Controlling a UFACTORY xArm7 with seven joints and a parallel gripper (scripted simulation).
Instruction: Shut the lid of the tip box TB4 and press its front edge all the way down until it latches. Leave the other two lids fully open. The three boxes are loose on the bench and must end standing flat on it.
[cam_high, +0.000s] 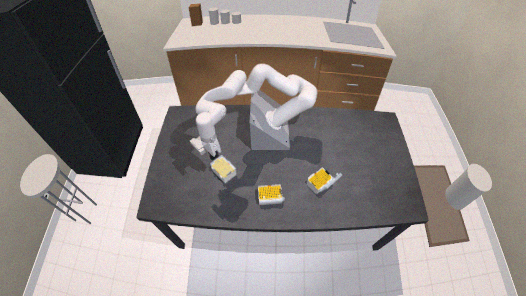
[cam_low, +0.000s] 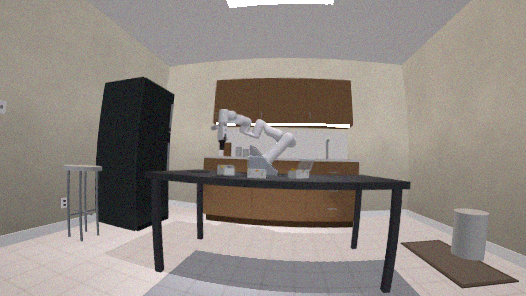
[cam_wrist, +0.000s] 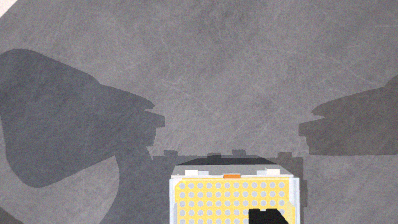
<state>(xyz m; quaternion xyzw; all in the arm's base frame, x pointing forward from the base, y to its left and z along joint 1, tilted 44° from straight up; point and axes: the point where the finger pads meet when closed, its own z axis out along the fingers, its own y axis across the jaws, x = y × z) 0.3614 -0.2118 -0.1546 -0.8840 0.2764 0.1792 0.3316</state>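
Observation:
Three white tip boxes with yellow racks stand on the dark table. The left box (cam_high: 223, 168) looks paler, as if its clear lid lies down over the rack. It fills the bottom of the wrist view (cam_wrist: 235, 197), with an orange tab at its far edge. I cannot read which box is TB4. The middle box (cam_high: 270, 194) and the right box (cam_high: 322, 180) show bright yellow racks. The right box's lid stands open (cam_low: 305, 165). My gripper (cam_high: 214, 150) (cam_low: 220, 146) is shut and empty. It hangs well above the table, over the far edge of the left box.
The arm's grey base (cam_high: 269, 131) stands at the table's back middle. A black fridge (cam_high: 60, 85) and a stool (cam_high: 42, 177) are to the left. A counter with drawers (cam_high: 280, 50) is behind, and a white bin (cam_high: 467, 186) is to the right.

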